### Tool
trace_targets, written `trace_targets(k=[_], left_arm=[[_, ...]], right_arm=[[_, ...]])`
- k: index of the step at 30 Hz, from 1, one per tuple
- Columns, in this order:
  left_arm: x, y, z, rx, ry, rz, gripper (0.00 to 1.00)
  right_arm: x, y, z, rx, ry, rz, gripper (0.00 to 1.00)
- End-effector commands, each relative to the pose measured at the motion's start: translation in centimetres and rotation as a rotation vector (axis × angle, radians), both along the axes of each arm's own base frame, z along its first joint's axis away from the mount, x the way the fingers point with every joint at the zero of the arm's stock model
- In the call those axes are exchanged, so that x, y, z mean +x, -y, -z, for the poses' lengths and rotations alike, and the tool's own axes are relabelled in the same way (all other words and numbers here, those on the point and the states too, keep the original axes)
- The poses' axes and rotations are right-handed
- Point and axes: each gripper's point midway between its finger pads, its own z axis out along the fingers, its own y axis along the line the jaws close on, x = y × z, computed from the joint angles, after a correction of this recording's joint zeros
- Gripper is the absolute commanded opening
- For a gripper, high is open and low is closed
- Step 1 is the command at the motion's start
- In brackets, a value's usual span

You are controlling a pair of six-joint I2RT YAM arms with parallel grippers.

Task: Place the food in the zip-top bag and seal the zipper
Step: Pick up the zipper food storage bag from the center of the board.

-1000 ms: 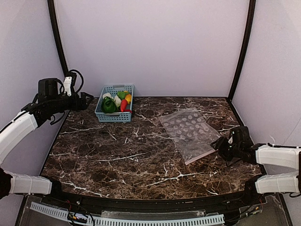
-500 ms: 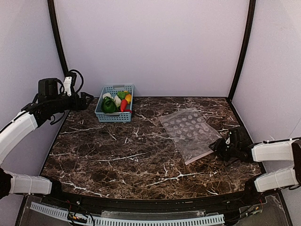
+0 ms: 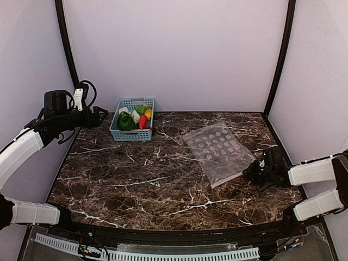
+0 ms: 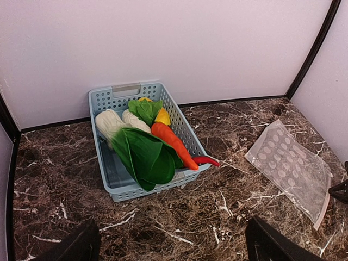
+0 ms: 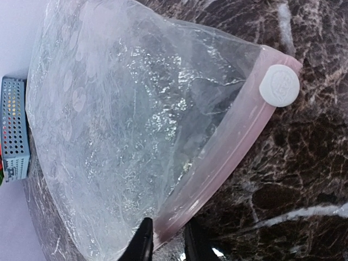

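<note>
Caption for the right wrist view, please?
Right pincer pinches the pinkish zipper strip of the clear dotted plastic bag on dark marble table.

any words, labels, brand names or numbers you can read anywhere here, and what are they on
No legible text in any view.
White round disc at the end of the pink zipper strip on the zip-top bag: faint raised marks, too blurred to read.
Light-blue basket, toy vegetables, marble table: no writing shows.
</note>
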Motion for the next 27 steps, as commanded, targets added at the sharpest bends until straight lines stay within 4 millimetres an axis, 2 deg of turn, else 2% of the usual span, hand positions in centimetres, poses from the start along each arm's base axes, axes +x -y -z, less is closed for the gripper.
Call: trace_targets(k=[1,4,11,17,22,27], left_arm=[[-0.2,0.2,-0.1,-0.001,-0.005,0.009,0.93],[-0.2,0.2,0.0,0.001,-0.006,0.010,0.93],[-0.2,0.1,0.0,0.006,-0.006,0.005,0.93],[-0.2,0.2,0.0,0.005,-0.007,0.009,0.93],[-0.3,1.1,-0.1,-0.008,-0.005,0.061,0.93],[-0.8,2.7,-0.2,-0.019,0.003,0.136,0.93]], right_arm=[[0.7,0.0,-0.1,-0.010,0.022,0.012,0.12],[0.8,0.2,-0.1,-0.023,0.025,0.019,0.00],[1.3,0.9,-1.3,-0.079,0.066,0.021,0.00],[2.1,2.7,-3.5,-0.238,0.122,-0.005,0.00],[3.0,0.9,-7.4,-0.309,0.269,-0.203,0.00],[2.4,-2.0,-12.4,-0.325,0.441,-0.433,0.00]])
